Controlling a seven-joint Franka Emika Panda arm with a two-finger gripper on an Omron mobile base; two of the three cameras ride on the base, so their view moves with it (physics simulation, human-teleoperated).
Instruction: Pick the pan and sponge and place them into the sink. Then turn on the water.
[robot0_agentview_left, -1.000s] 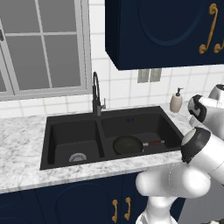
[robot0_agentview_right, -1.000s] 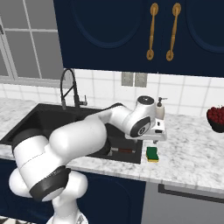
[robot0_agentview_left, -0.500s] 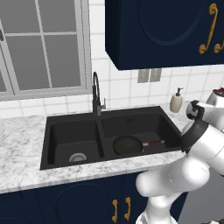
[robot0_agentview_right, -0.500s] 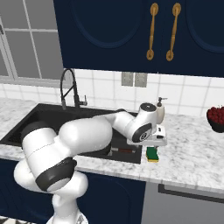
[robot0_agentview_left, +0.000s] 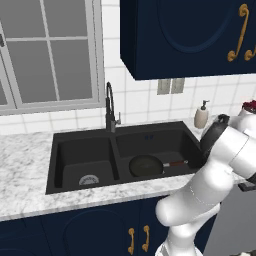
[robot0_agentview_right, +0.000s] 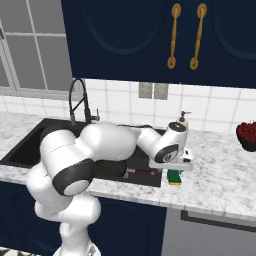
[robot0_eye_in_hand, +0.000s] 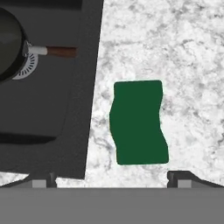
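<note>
I see the sponge (robot0_eye_in_hand: 138, 122) on the counter (robot0_eye_in_hand: 183, 52) beside the sink's (robot0_eye_in_hand: 52, 131) right edge, below my gripper's (robot0_eye_in_hand: 113, 179) released, wide-spread fingertips.

Black pan (robot0_agentview_left: 146, 165) in sink (robot0_agentview_left: 75, 150); green sponge (robot0_eye_in_hand: 138, 122) on counter.

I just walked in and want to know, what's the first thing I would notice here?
The big white robot arm bends over the counter, its open gripper right above a green sponge beside the sink. A black pan already lies in the sink's right basin, and the tall black faucet stands behind with no water running.
</note>
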